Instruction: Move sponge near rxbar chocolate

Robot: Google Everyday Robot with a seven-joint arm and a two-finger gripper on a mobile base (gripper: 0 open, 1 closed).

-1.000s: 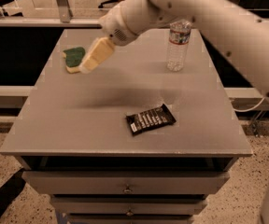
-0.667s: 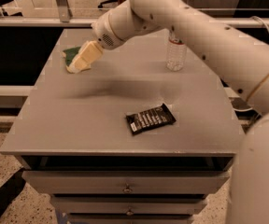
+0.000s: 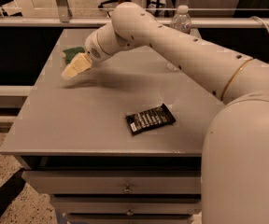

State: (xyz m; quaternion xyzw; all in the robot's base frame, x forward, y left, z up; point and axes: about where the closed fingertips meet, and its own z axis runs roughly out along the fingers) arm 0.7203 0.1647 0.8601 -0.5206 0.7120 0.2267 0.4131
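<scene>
The sponge, dark green on top, lies near the far left corner of the grey table. My gripper, pale tan, hangs just in front of the sponge and low over the table, partly covering its near edge. The rxbar chocolate, a dark wrapper with white lettering, lies flat at the front middle-right of the table, well apart from the sponge. My white arm reaches in from the right and crosses the back of the table.
A clear water bottle stands at the back right of the table, mostly hidden behind my arm. Drawers sit under the tabletop. A railing and dark shelving run behind the table.
My arm has swung left and closer to the camera. The gripper has come down at the sponge's near side. The arm now covers most of the bottle. Sponge and bar have not moved.
</scene>
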